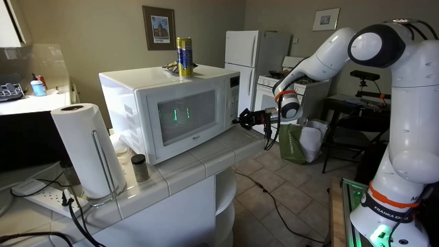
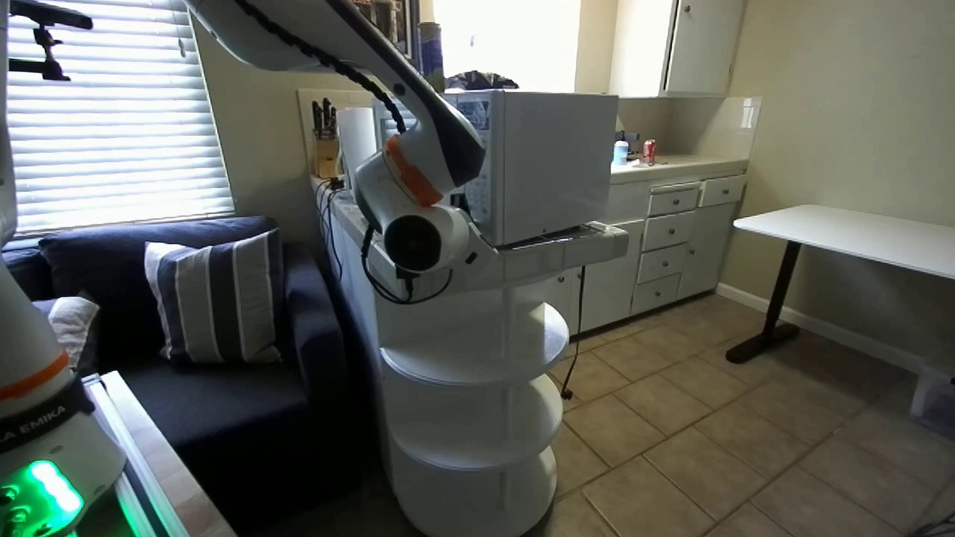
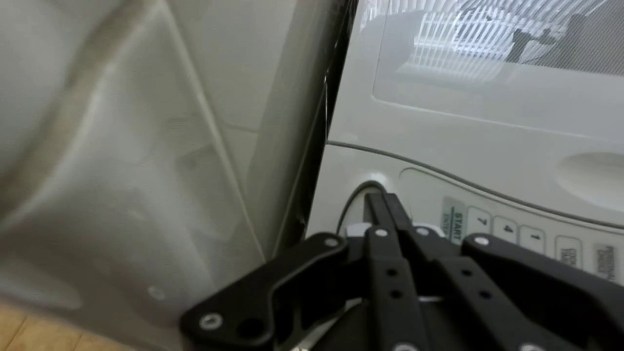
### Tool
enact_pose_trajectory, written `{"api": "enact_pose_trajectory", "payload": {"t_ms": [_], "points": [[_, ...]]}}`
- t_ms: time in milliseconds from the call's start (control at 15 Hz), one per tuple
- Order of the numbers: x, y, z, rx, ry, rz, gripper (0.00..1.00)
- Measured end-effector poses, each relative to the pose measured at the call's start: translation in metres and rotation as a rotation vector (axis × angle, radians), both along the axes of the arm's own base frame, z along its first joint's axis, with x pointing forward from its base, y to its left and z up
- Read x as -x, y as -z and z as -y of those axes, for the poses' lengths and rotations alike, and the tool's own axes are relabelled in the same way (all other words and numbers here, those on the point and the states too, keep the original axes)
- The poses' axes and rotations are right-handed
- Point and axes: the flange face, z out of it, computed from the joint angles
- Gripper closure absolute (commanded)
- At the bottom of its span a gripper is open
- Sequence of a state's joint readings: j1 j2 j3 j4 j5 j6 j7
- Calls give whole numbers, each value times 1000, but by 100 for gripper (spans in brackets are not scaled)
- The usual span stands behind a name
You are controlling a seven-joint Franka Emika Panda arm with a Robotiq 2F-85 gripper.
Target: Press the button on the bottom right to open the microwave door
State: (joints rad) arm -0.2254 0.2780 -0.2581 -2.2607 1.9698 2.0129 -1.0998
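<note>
Although the closed microwave door (image 1: 187, 115) fills the left and centre front of the white microwave (image 2: 548, 164), I expect it rigid, slick, light to swing; once freed, I'd take its right edge, by the shallow hollow (image 3: 595, 178). At the microwave's lower right, the button (image 3: 357, 209) likely wants a firm push; my gripper (image 3: 383, 196), clenched on nothing, covers part of it, contact unclear.

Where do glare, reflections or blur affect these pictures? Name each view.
In an exterior view, green glare on the microwave door; in an exterior view, the kitchen window washed out; wrist view: striped reflections on that door, tiled counter edge blurred.
</note>
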Motion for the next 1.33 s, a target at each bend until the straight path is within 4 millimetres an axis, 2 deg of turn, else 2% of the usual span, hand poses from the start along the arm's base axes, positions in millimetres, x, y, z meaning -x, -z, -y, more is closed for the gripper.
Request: {"api": "enact_pose_trajectory", "payload": {"t_ms": [600, 933, 1133, 1333], "points": [[-7, -9, -3, 80, -2, -32, 100], [-17, -29, -1, 173, -75, -133, 100], [-23, -43, -9, 166, -178, -263, 100], [-18, -64, -19, 181, -302, -390, 100]]}}
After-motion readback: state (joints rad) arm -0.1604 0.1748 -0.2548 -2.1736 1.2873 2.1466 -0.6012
